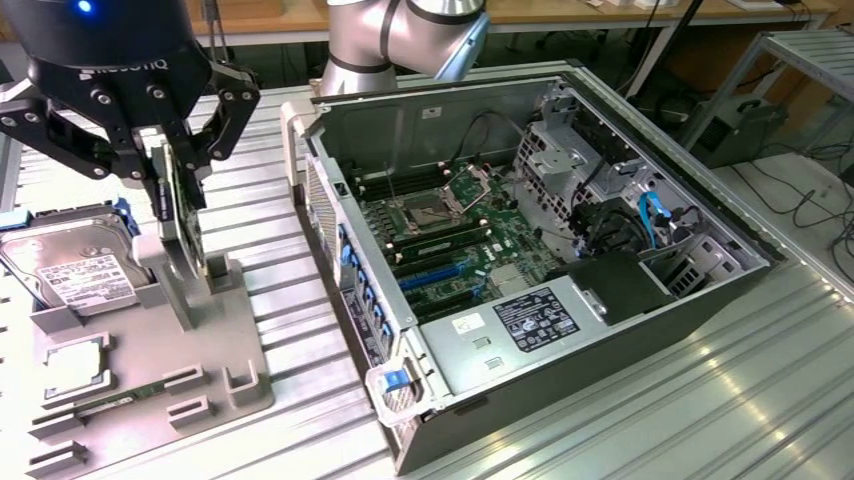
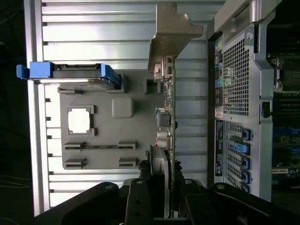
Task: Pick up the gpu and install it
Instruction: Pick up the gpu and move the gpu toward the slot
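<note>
– gpu (image 1: 180,215), where?
– Standing on edge over the grey fixture (image 1: 214,350), at 9 o'clock from the open pc case (image 1: 627,410) in the exterior view. Dark and slim, seen edge-on.
– hand (image 1: 174,170) state?
– Pinching the gpu, one finger on each face, up at the top of the card. The wrist view agrees: hand (image 2: 161,176) is clamped across the gpu (image 2: 171,108).
– Seated or lifted?
– Can't tell. The lower edge is right at the fixture's slot.
– Bracket?
– Silver bracket (image 2: 171,33) is on the end of the card away from the hand.
– Neighbours?
– hard drive (image 1: 74,265) in a blue caddy, at 8 o'clock from the gpu, same fixture, apart. Square chip (image 1: 74,365) at 7 o'clock.
– Case?
– Lying on its side on the ribbed metal desk (image 1: 761,400), just beside the fixture, motherboard (image 1: 454,230) exposed.
</note>
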Robot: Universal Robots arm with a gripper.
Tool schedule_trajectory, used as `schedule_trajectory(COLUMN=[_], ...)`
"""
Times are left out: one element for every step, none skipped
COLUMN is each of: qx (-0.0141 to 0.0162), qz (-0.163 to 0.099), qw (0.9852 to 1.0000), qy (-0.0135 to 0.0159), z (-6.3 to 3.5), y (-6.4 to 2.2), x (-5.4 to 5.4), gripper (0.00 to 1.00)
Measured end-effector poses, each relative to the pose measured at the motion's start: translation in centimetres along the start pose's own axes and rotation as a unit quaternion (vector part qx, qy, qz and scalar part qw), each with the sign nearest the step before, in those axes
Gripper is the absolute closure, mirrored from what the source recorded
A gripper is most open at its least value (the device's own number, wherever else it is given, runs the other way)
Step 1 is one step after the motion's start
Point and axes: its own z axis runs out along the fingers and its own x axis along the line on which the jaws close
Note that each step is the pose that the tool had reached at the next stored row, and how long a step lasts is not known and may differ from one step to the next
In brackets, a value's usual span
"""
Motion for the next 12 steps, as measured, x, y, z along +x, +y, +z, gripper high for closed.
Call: schedule_trajectory(qx=[0.0,0.0,0.0,0.0,0.0,0.0,0.0,0.0,0.0,0.0,0.0,0.0], qz=[0.0,0.0,0.0,0.0,0.0,0.0,0.0,0.0,0.0,0.0,0.0,0.0], qw=[1.0,1.0,1.0,1.0,1.0,1.0,1.0,1.0,1.0,1.0,1.0,1.0], qy=[0.0,0.0,0.0,0.0,-0.0001,0.0,0.0,0.0,0.0,0.0,0.0,0.0], z=[-0.13,-0.25,-0.39,-0.56,-0.73,-0.87,-1.02,-1.18,-1.3,-1.42,-1.54,-1.68], y=[0.0,0.0,0.01,0.01,0.01,0.02,0.02,0.02,0.02,0.03,0.03,0.03], x=[0.0,0.0,0.0,0.0,0.0,0.0,0.0,0.0,0.0,0.0,0.0,0.0], gripper=[0.72,0.72,0.72,0.72,0.72,0.72,0.72,0.72,0.72,0.72,0.72,0.72])
